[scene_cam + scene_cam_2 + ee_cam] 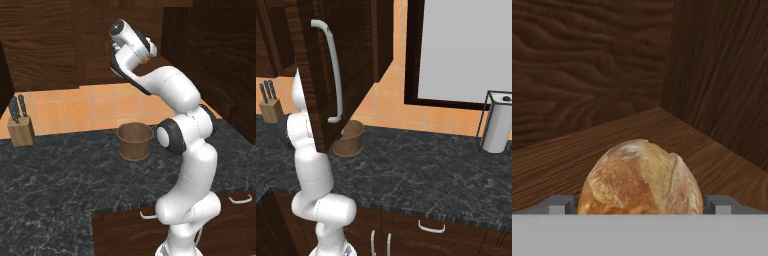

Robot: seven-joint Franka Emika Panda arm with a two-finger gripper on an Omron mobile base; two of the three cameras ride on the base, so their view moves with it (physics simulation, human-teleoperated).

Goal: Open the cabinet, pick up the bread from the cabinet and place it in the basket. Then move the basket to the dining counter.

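Black marbled counter (50, 185) spans the near field, carrying the basket (135, 141) upright by the tiled back wall and a knife block (20, 131) at far left. Above and beyond it, the cabinet (331, 70) stands with its door swung open, silver bar handle (333, 70) facing outward. Farthest in, on the cabinet's wooden shelf, the bread (641, 180) lies between the spread fingers of the gripper (641, 205), jaws wide apart and not clamped.
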